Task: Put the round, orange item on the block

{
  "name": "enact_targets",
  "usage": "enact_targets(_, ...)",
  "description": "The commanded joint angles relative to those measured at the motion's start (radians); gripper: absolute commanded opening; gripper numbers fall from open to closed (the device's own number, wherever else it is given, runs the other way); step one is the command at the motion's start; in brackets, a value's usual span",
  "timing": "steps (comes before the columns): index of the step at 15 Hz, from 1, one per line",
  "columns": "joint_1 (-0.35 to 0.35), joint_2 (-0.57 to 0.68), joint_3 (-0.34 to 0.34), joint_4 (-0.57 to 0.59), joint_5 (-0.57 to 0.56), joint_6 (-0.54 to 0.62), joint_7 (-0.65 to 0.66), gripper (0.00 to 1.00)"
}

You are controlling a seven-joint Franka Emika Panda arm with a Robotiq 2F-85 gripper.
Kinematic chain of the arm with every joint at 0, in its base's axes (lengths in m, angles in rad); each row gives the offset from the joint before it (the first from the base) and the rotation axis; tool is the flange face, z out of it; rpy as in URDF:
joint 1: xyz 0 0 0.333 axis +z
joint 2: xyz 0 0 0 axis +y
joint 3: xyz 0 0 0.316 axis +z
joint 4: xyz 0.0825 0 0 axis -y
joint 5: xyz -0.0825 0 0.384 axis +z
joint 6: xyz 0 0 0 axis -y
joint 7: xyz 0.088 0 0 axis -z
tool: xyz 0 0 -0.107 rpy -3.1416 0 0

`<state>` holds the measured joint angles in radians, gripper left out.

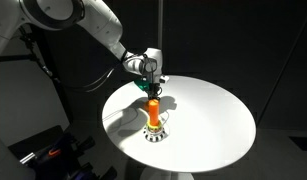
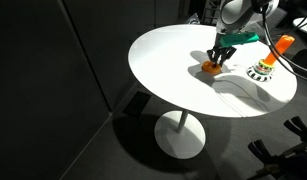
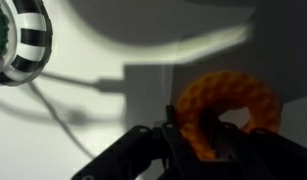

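Ring [image 3: 238,95] lies on white table [image 2: 173,60], near block [image 2: 259,72] but apart from it, bare tabletop between; no gap shows under it, though whether it has just lifted off is not clear. Gripper [image 3: 198,132] is down at the ring: in the wrist view one dark finger sits outside the near wall, the other seems to reach into the hole. Clamped or merely straddling, cannot tell. Ring surface looks knobbly and matte, likely printed plastic or foam: judged light, fairly stiff, with some texture against slipping and no sign of being fragile. Best hold is probably across one wall of the ring, as the fingers stand now, leaving the hole free. Held that way it may swing or tilt, so a firm pinch low on the wall seems wise. Block has a striped rim and an upright orange peg [image 1: 153,112]. The hole looks only slightly wider than the peg, so the ring wants to be kept level and centred.
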<state>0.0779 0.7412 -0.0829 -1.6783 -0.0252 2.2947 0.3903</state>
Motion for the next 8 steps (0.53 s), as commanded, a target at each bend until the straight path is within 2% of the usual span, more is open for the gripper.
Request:
enact_targets(1,-0.008,-0.046,-0.001,-0.013,0.021,-0.010,-0.014,0.04)
enact_targets(3,-0.009,-0.068,-0.002,-0.014,0.022,-0.019,-0.014,0.07)
enact_targets(4,-0.010,-0.082,-0.004,-0.016,0.022,-0.023,-0.014,0.05)
enact_targets(8,-0.012,-0.134,-0.014,-0.018,0.013,-0.045,-0.008,0.06)
